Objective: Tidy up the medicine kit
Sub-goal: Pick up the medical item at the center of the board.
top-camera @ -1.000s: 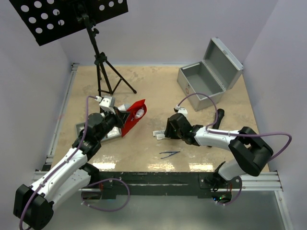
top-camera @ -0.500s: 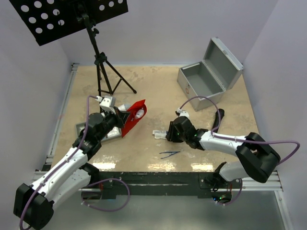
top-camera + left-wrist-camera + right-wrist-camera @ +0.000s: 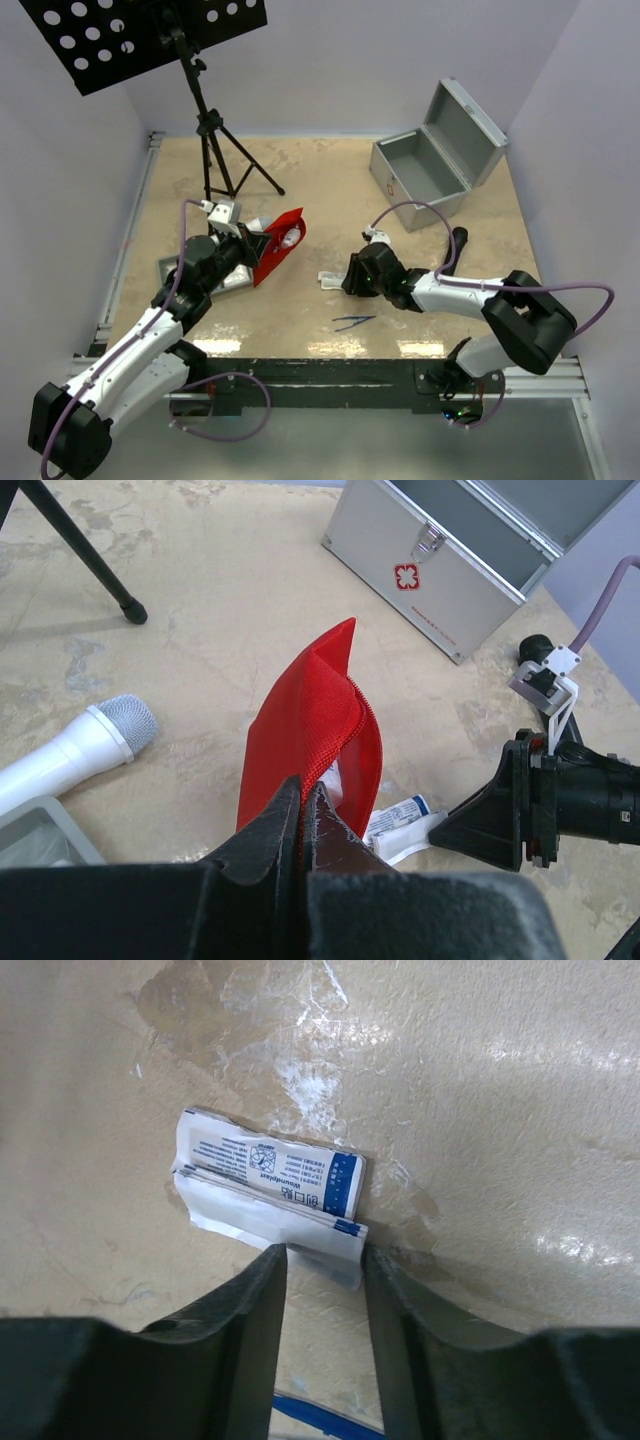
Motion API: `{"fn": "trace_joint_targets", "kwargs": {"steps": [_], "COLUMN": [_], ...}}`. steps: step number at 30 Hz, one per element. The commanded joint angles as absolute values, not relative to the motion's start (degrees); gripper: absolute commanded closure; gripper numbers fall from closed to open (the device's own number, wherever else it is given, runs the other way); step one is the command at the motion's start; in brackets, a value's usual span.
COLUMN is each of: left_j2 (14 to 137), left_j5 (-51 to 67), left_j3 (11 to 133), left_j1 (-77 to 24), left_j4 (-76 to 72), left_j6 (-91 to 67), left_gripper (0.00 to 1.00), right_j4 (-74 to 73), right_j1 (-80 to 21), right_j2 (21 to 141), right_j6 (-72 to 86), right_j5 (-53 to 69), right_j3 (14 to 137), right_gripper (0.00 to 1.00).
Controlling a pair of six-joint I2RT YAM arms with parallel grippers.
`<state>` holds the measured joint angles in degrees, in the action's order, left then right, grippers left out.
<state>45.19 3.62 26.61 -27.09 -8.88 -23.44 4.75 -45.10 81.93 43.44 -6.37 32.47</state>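
Medicine kit: boxy silver-grey metal case at the far right of the beige desk, lid thrown back, well apart from both arms.

Step in hand: by the look of it, lifting loose plasters off the desk for the pouch, with the case not yet packed.

Left gripper: clamped on the lower edge of the red fabric pouch, holding it up on end. It would serve best by holding steady, with the zipped opening turned toward the other arm.

Right gripper: fingers parted, straddling the near edge of the white-and-blue paper plaster packets, which lie flat on the desk. The stack is thin, so the fingertips should drop right to the surface and close on the whole edge. Otherwise one packet may lift alone or the stack may fan out.

Case, up close: red cross badge and a latch on the front wall, and the inside is bare as far as the overhead view shows.

Pouch: stiff woven red cloth, folded to a peak, with something pale showing at its zip edge. It stands left of centre, the packets just beside it.

Tray: a corner of a grey divided plastic tray shows beside the left arm.

Tweezers: blue tweezers lie near the front edge, apart from both grippers.
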Motion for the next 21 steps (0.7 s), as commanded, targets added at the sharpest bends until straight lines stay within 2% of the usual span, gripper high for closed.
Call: {"fn": "trace_joint_targets", "kwargs": {"steps": [1, 13, 21], "left_j2": [45.4, 45.9, 46.8], "left_j5": [3.9, 3.9, 4.6], "left_j3": [27.7, 27.9, 28.7], "left_j1": [-27.3, -27.3, -27.3], "left_j4": [-11.2, -11.3, -11.1], "left_j6": [-24.0, -23.8, -23.5], "left_gripper": [1.0, 1.0, 1.0], "right_j4": [5.2, 1.1, -3.6], "right_j1": [-45.2, -45.3, -45.3], "right_j2": [83.2, 74.0, 66.8], "right_j6": [42.5, 42.0, 38.6], "right_j5": [-6.1, -8.4, -7.2], "right_j3": [33.7, 34.5, 37.9], "right_gripper": [0.65, 0.99, 1.0]}}
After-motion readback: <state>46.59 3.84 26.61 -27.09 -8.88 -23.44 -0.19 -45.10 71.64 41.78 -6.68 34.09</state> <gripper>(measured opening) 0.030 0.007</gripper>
